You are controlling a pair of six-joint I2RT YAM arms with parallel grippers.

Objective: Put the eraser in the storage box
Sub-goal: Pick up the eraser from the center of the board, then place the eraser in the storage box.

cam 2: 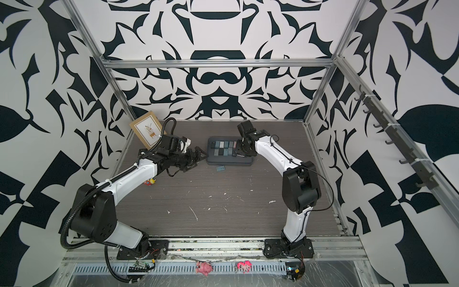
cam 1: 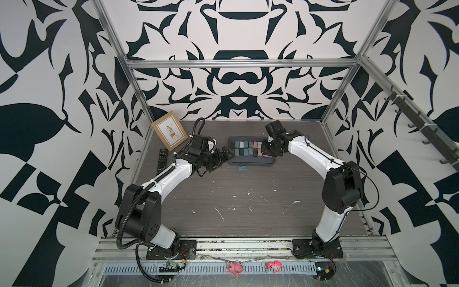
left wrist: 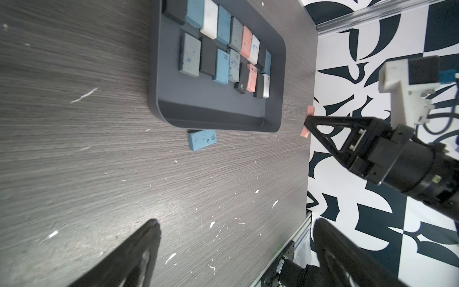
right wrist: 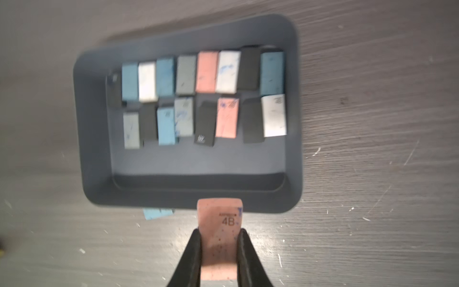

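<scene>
Step in hand: transport, pink eraser gripped and not yet in the box.

Far-left corner of the bench (cam 1: 248,198): tan picture frame (cam 1: 169,130), with a black remote control (cam 1: 162,161) along the left edge. Neither belongs to the task.

Left gripper (cam 1: 222,157) is spread wide and empty, hovering just off the left end of the storage box (cam 1: 250,162). It is moving slowly.

A blue eraser (left wrist: 202,139) lies flat on the bench just outside the box's near wall, toward its left end. It is close to the wall; contact cannot be told.

The box sits mid-bench toward the far edge. It holds two rows of erasers (left wrist: 223,24) against its far side, and a bare strip of floor runs along the near wall.

Right gripper (right wrist: 219,236) is clamped on the pink eraser (right wrist: 218,216), jaws on its long sides and the free end sticking out. The eraser is in the air at the box's near rim, toward the right end. Whether it is over the inside yet I cannot tell.

Next move, my read: carry it past the rim over the bare strip, lower it, open the jaws, and keep clear of the packed rows. The blue eraser would be a later pick.

View differences:
- Right wrist view shows the "4B" print and the pinch.
- Left wrist view shows the right gripper from the side, with the pink eraser clear of the bench.
- In both top views the right wrist hides the held eraser.
- A small colourful toy (cam 2: 149,182) shows under the left arm in a top view only.
</scene>
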